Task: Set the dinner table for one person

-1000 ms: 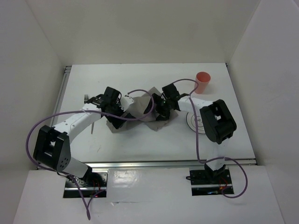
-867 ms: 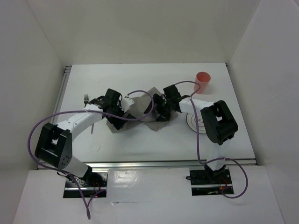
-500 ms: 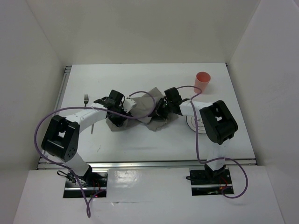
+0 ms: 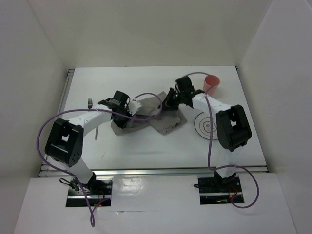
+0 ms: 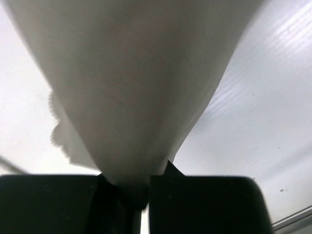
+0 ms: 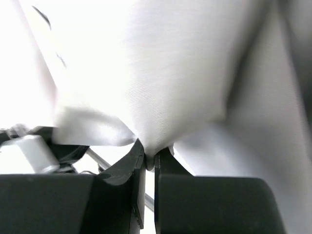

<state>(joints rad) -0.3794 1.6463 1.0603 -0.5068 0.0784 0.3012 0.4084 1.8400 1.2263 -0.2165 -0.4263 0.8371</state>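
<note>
White surface (image 4: 146, 146) spreads beneath a crumpled grey placemat (image 4: 167, 125). The left end effector (image 4: 127, 115) is clamped on the placemat's left side, and the right end effector (image 4: 170, 102) pinches its far edge. A red cup (image 4: 211, 84) stands beyond the placemat's right.

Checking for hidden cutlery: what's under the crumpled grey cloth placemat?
The left claw and right claw pinch the grey cloth placemat; beneath its lifted edges only the white matte tabletop shows. Its resting folds hide whatever is underneath.

White table (image 4: 112, 80), grey placemat (image 4: 168, 123), red cup (image 4: 211, 83)
</note>
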